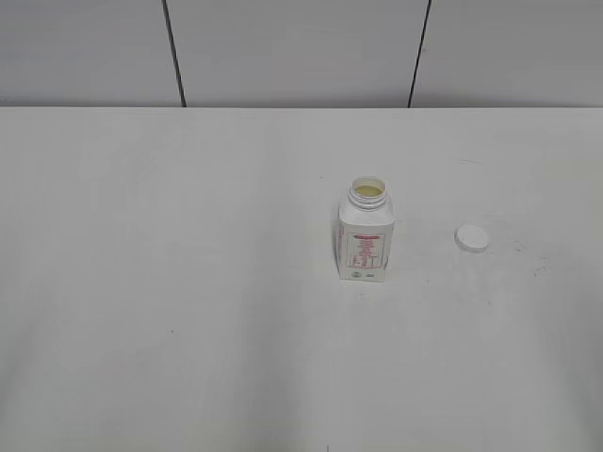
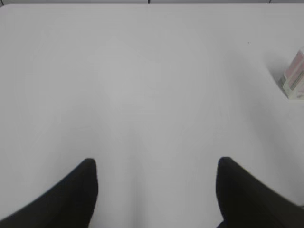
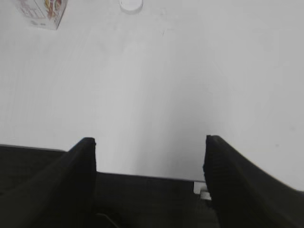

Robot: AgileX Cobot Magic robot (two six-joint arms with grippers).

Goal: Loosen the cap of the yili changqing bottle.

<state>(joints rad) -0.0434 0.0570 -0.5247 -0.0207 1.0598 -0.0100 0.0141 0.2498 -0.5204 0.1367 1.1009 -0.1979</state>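
- Left gripper (image 2: 154, 190): fingers spread wide and released, holding nothing, above bare white table (image 1: 188, 282); visible only in its wrist view.
- Yili changqing bottle (image 1: 366, 235): stood upright just right of the table's centre, neck uncovered, pale yellowish contents visible inside, red print facing the exterior camera.
- Cap (image 1: 472, 238): lay flat on the table to the right of the bottle, apart from it.
- Right gripper (image 3: 149, 171): fingers released and spread, grasping nothing, over the table's near edge, well apart from both objects.
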